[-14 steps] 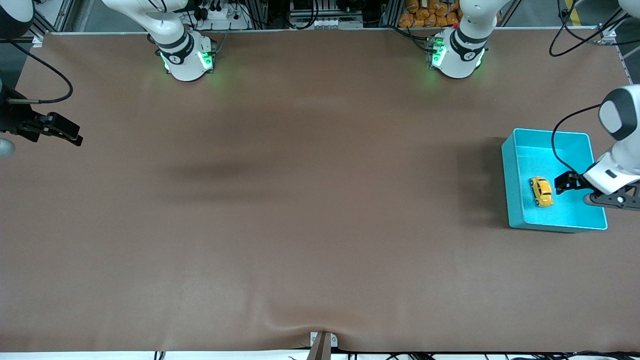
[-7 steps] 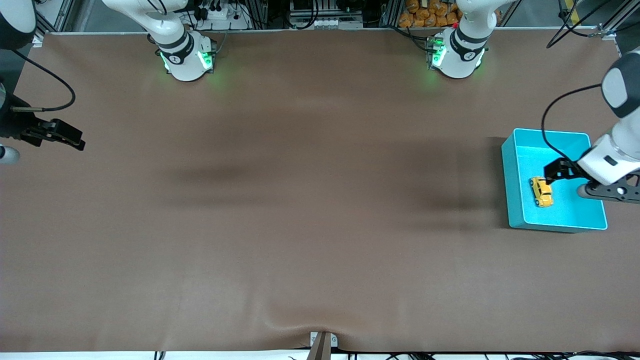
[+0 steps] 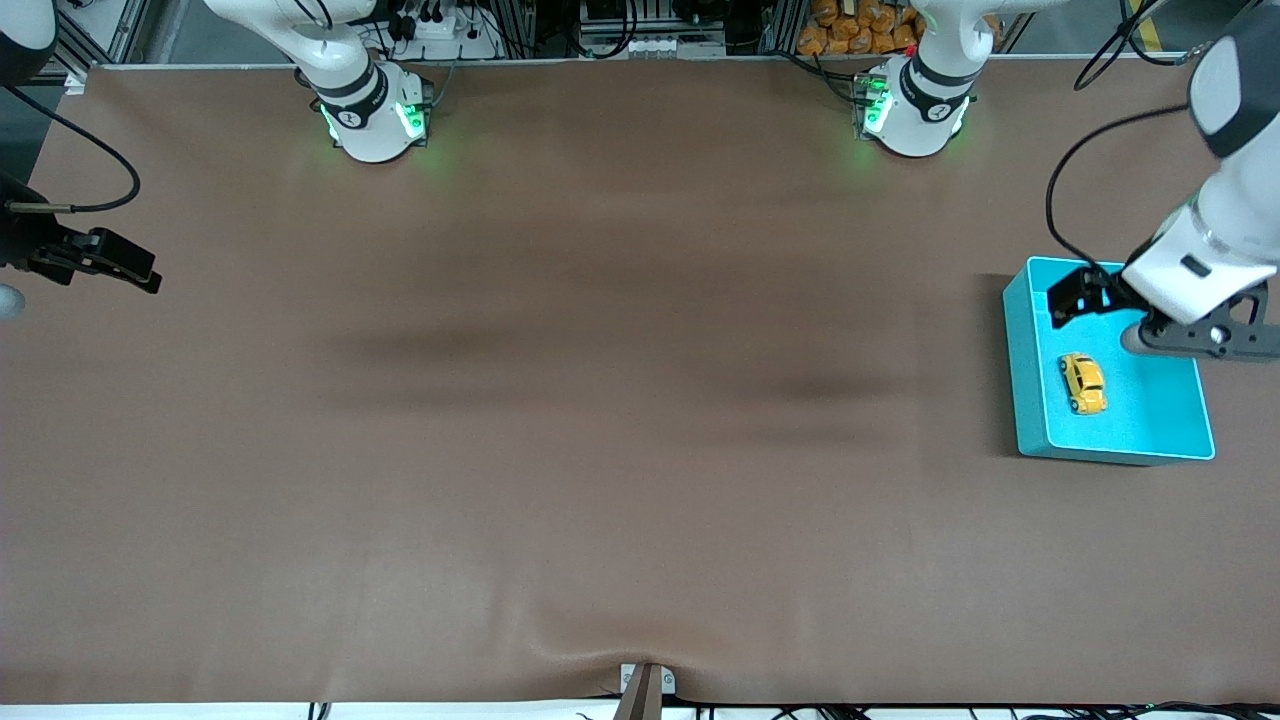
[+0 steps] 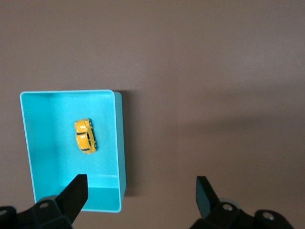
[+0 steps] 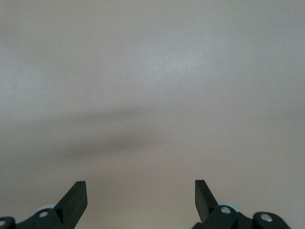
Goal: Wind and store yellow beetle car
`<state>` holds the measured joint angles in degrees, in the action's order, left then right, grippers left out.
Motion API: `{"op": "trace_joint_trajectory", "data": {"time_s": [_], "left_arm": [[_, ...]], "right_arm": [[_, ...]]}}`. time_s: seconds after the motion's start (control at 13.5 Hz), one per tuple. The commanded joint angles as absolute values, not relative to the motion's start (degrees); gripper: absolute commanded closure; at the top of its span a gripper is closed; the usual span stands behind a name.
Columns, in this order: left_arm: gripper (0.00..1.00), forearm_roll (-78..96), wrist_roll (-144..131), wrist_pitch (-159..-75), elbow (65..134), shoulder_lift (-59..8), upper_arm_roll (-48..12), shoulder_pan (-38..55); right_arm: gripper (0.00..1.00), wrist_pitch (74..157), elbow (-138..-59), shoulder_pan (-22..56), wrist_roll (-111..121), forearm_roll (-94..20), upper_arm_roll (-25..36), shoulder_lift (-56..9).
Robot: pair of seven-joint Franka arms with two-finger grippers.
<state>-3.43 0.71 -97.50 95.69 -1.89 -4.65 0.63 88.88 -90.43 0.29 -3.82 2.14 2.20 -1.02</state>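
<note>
The yellow beetle car (image 3: 1082, 383) lies on its wheels inside the cyan bin (image 3: 1030, 380) at the left arm's end of the table. It also shows in the left wrist view (image 4: 86, 136), inside the bin (image 4: 116, 143). My left gripper (image 3: 1065, 300) is open and empty, up over the bin's corner farthest from the front camera; in its own view (image 4: 140, 191) the fingers stand wide apart. My right gripper (image 3: 130, 272) is open and empty over the bare table at the right arm's end; its own view (image 5: 140, 191) shows only table.
The brown table mat (image 3: 600, 400) stretches between the two arms. A small bracket (image 3: 645, 685) sits at the table's edge nearest the front camera. The bases (image 3: 375, 115) of two other arms stand along the edge farthest from it.
My left gripper has risen and pulled away from the car, moving toward the bin's corner farthest from the front camera. The car stays in the bin. The right gripper has barely shifted.
</note>
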Motion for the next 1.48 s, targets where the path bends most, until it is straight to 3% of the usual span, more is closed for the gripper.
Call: {"op": "trace_joint_trajectory", "data": {"time_s": [0.0, 0.44, 1.41], "left_arm": [[0.0, -0.88, -0.87, -91.43, 92.56, 0.26, -3.34, 1.76], [0.0, -0.79, -0.44, -79.55, 85.96, 0.7, -3.34, 2.11], [0.0, 1.93, -0.53, -81.56, 85.87, 1.05, -3.34, 1.76]], "right_arm": [[0.0, 87.63, -89.21, 0.62, -4.31, 1.76, 2.55, -1.32], [0.0, 87.54, -89.21, 0.7, -4.48, 1.85, 2.55, -1.32], [0.0, 87.54, -89.39, 0.88, -4.48, 2.46, 2.46, -1.41]]}}
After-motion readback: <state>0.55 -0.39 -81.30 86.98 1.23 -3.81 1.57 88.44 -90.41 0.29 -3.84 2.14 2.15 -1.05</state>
